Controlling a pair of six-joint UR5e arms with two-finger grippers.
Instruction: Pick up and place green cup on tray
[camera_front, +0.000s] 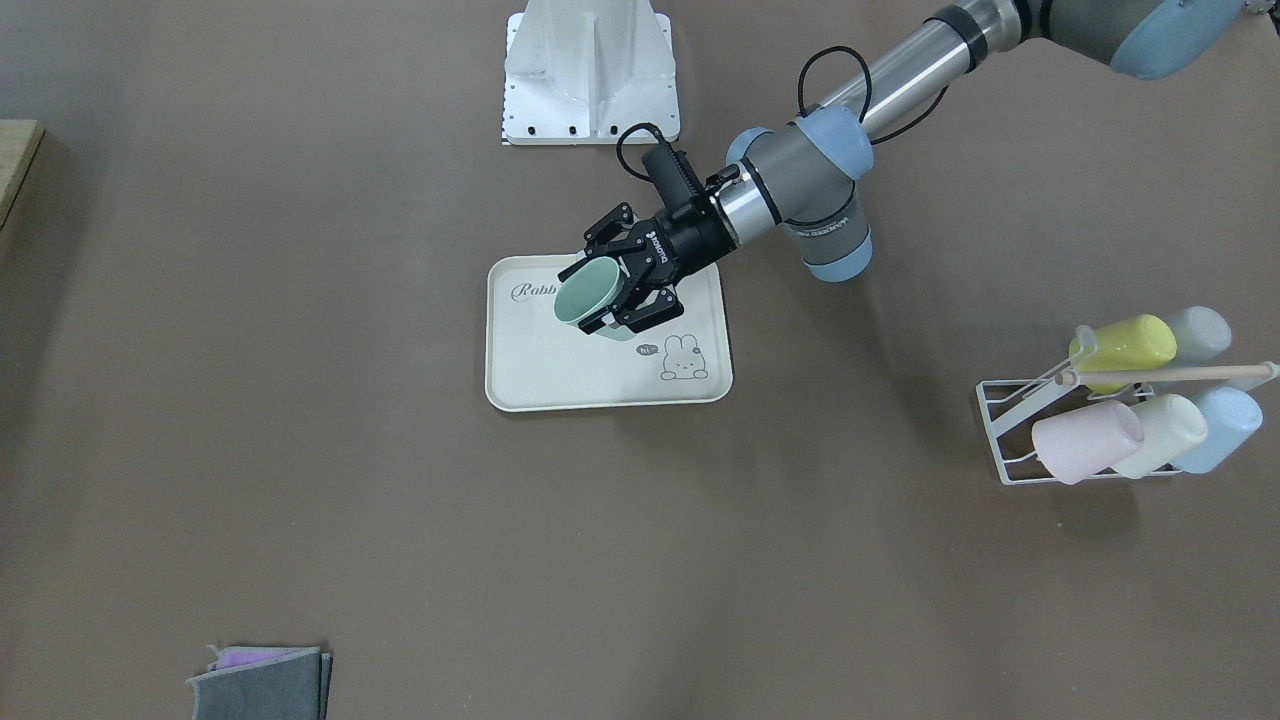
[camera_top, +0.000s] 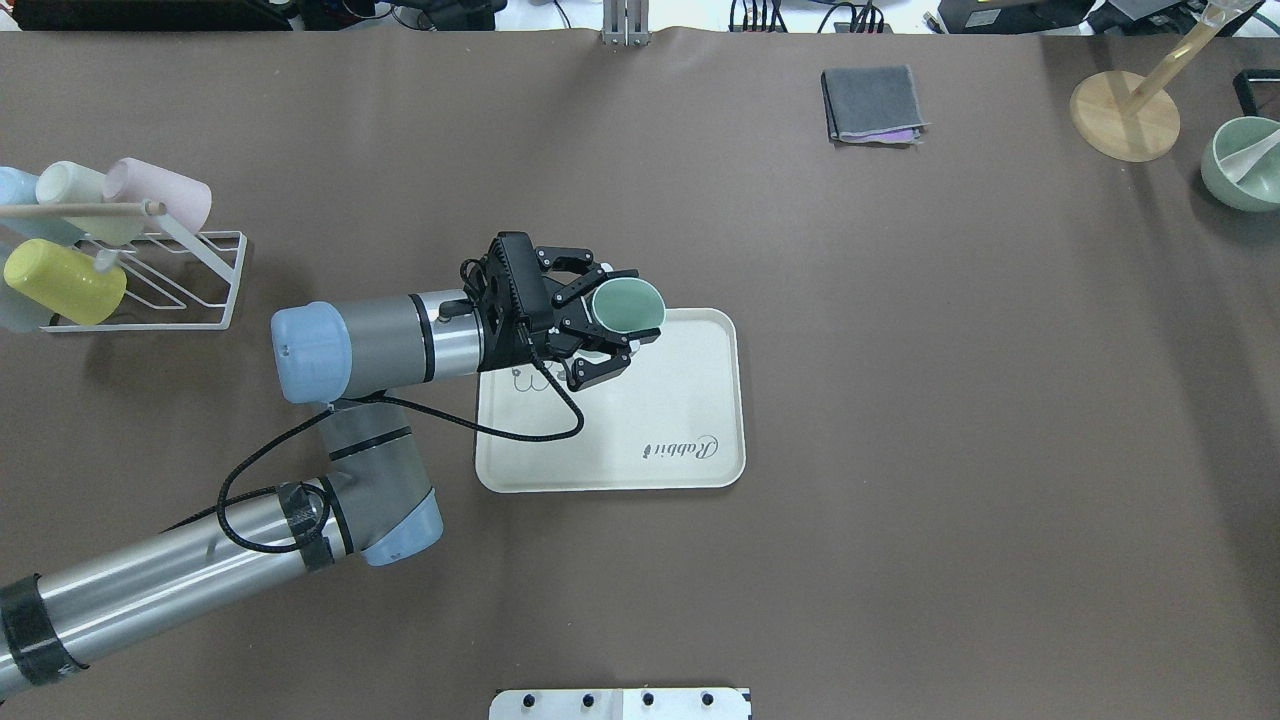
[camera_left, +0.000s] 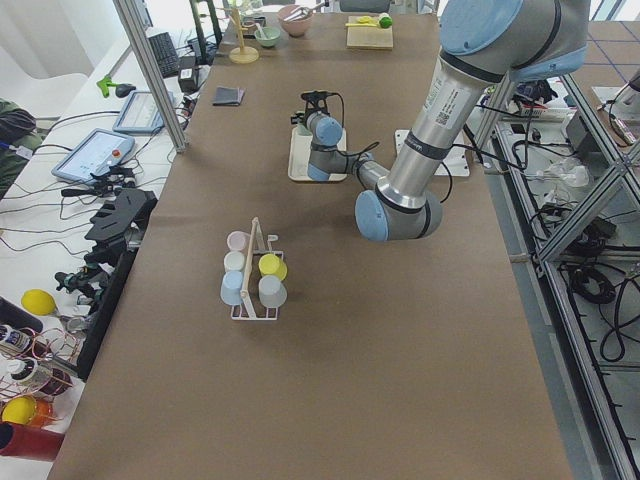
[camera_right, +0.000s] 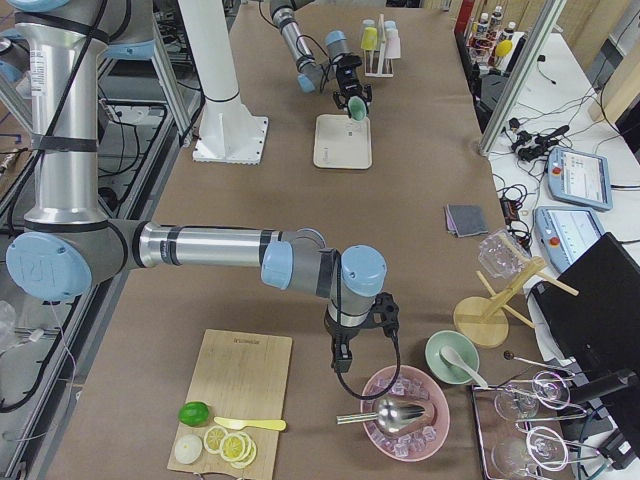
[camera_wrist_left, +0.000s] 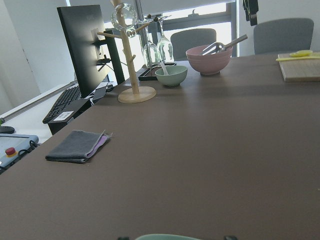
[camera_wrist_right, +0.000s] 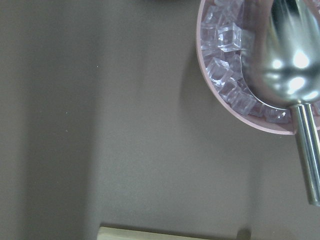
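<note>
The green cup (camera_front: 588, 296) lies tilted on its side between the fingers of my left gripper (camera_front: 594, 300), mouth away from the wrist. The gripper is shut on it and holds it well above the far-left part of the cream "Rabbit" tray (camera_front: 560, 380). The overhead view shows the cup (camera_top: 630, 300), the gripper (camera_top: 620, 312) and the tray (camera_top: 680, 410) in the same way. The cup's rim (camera_wrist_left: 165, 237) peeks in at the bottom of the left wrist view. My right gripper (camera_right: 342, 362) shows only in the exterior right view, beside a pink bowl; it is open.
A white wire rack (camera_top: 200, 290) with several pastel cups stands on my left. A folded grey cloth (camera_top: 872, 103), a wooden glass stand (camera_top: 1125, 115) and a green bowl (camera_top: 1245, 165) are at the far right. The pink bowl of ice (camera_wrist_right: 230, 75) holds a metal scoop; a cutting board (camera_right: 235, 400) lies nearby.
</note>
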